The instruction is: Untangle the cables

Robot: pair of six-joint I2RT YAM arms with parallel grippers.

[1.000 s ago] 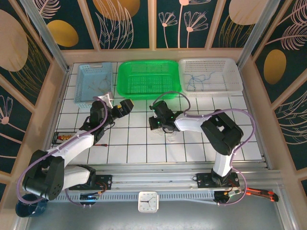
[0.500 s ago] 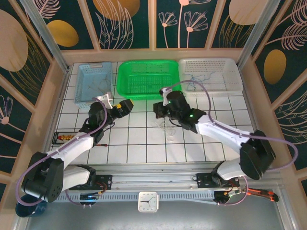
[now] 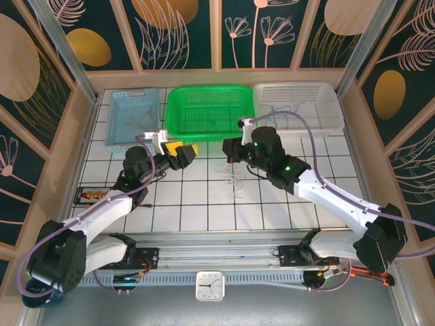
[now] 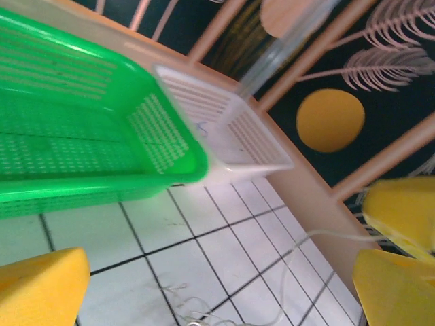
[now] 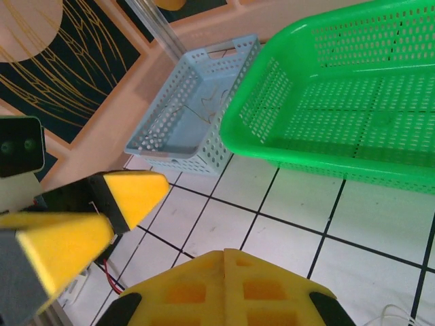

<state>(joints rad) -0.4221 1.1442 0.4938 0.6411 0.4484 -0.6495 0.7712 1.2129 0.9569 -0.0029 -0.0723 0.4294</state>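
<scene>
green basket (image 3: 211,89) — glossy perforated plastic | table tiles (image 3: 197,217) — smooth, slight sheen | left pincer pads (image 4: 41,288) matt yellow

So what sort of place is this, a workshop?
Probably a robot test cell: two robot arms bolted to a white tiled table, decorated panel walls around it, and blue, green and white perforated plastic baskets along the back.

White-tiled bench (image 3: 197,210) with a dark grid of lines. Walls (image 3: 27,88) on three sides: dark teal panels with gold ovals and pale line-drawn leaves and flowers. Beige wood slats (image 3: 215,34) split the panels, and a wood ledge runs along their base. Angled aluminium posts (image 3: 61,44) at the back corners. Metal rail (image 3: 224,241) at the near edge, with a small square clock (image 3: 209,286) below it. Even, bright light.
</scene>
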